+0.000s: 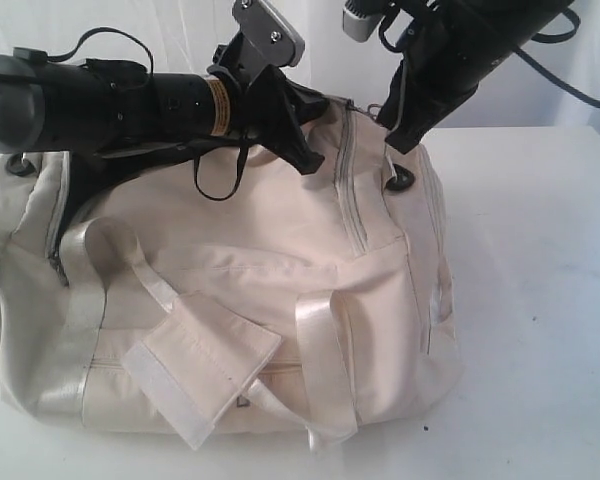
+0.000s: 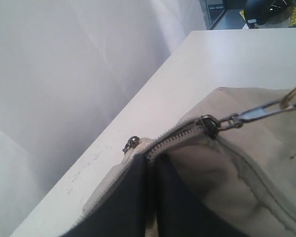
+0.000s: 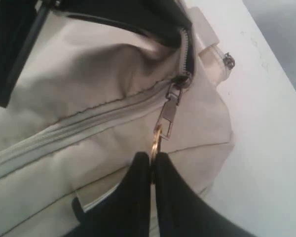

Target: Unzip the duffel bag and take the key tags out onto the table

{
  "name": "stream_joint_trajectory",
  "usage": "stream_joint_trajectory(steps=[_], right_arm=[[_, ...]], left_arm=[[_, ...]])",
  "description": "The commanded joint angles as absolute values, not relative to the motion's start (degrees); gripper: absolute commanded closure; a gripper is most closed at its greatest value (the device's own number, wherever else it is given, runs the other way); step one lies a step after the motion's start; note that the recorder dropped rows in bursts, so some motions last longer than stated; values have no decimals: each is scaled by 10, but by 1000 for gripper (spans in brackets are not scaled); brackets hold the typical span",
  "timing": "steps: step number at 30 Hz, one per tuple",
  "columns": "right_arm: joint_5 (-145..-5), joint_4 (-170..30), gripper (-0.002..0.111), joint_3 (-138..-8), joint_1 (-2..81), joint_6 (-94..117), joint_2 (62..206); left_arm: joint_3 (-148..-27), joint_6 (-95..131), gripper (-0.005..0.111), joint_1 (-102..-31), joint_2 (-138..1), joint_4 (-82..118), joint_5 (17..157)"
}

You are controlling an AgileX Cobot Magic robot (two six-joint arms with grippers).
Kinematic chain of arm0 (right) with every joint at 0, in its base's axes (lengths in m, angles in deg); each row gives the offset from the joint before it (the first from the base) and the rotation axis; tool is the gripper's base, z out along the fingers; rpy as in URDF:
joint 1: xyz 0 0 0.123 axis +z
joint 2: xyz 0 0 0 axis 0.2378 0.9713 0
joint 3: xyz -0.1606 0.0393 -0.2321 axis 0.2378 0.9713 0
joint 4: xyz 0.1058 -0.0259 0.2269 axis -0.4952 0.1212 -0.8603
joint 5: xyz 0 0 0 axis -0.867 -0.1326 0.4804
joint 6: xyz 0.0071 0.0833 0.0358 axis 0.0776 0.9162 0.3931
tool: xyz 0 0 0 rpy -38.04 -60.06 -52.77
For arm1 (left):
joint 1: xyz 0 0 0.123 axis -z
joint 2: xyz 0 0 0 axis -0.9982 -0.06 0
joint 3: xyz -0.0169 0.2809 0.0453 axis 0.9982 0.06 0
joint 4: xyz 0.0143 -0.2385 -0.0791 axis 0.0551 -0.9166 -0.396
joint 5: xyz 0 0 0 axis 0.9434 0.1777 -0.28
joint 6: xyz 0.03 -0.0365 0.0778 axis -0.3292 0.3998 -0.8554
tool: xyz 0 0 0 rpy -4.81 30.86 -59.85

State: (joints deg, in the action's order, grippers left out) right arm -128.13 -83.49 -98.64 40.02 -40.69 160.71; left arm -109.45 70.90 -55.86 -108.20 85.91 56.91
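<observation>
The cream duffel bag (image 1: pixel 270 260) lies on the white table (image 1: pixel 540 250) and fills the middle of the exterior view. My left gripper (image 1: pixel 302 150) sits on the bag's top, shut on the fabric edge at the zipper's end (image 2: pixel 150 157). Just beyond it are the zipper slider (image 2: pixel 209 126) and its metal pull (image 2: pixel 256 112). My right gripper (image 1: pixel 405 140) comes down from the upper right. It is shut on the gold ring (image 3: pixel 154 145) of that zipper pull (image 3: pixel 167 116). The zipper teeth (image 3: pixel 64 131) are closed. The key tags are hidden.
Shiny webbing straps (image 1: pixel 320 340) and a padded handle wrap (image 1: pixel 200 370) lie across the bag's front. A black plastic ring (image 1: pixel 400 180) sits at the bag's right end. Bare table (image 3: pixel 271 128) stretches to the right of the bag. A pale backdrop (image 2: pixel 64 74) stands behind.
</observation>
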Motion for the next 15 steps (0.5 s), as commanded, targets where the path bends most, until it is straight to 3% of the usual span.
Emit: stream_joint_trajectory(steps=[1,15], right_arm=[[-1372,-798,108,-985,394,-403,1591],[-1446,-780,108,-985,394,-383,1591]], left_arm=[[-1099,716,107,-567,-1079,812,640],[-1110,712,107,-567,-1051,794,769]])
